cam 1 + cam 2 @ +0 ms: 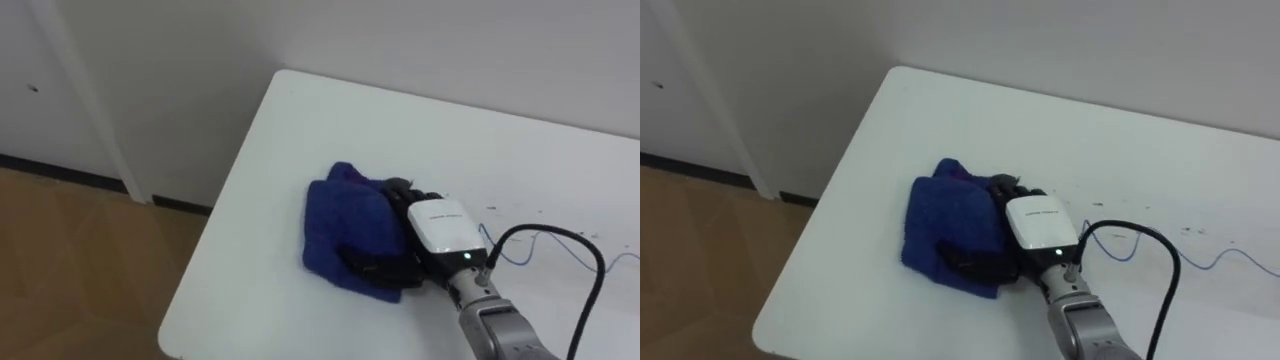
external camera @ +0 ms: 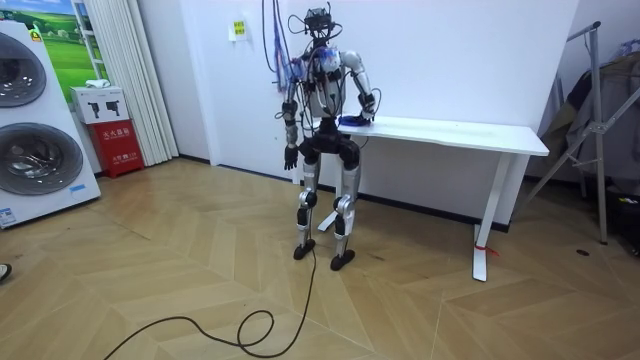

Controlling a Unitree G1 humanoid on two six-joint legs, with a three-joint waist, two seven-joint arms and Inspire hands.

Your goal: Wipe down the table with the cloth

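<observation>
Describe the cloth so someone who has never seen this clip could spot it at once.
Start at the white table against the wall and go to its left end, where the robot's right hand lies on top. The cloth is the crumpled bundle under that hand. Its deep blue stands out against the white top and the dark fingers.

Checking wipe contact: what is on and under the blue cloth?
On the blue cloth rests the right hand, not yet gripping its folds. Under it is the white table; that patch of tabletop is covered and cannot be seen.
</observation>
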